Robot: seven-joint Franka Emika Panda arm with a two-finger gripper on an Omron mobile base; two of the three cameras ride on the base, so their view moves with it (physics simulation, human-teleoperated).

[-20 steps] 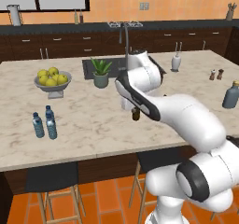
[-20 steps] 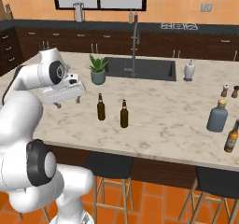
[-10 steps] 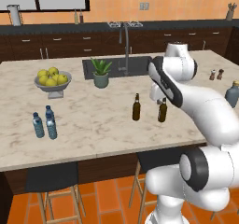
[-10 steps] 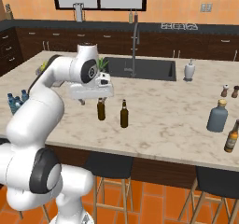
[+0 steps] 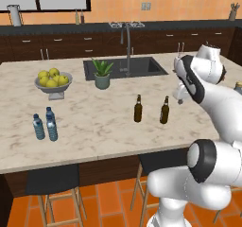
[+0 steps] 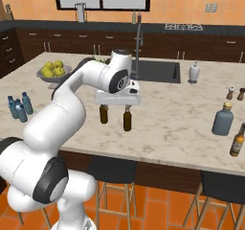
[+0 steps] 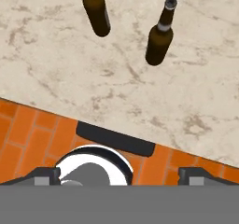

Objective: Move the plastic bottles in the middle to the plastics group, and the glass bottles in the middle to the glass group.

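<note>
The arm reaches to the middle of the right base frame, its gripper spread wide and empty, hovering just above two brown bottles standing on the counter. The grey-blue bottle stands at right.

— Any writing you can read here?
— None. The two brown bottles ahead of the fingers are bare of lettering.
— And the water bottles?
— They carry blue bands, too small to make out any words. The grey-blue bottle shows no print either.
</note>
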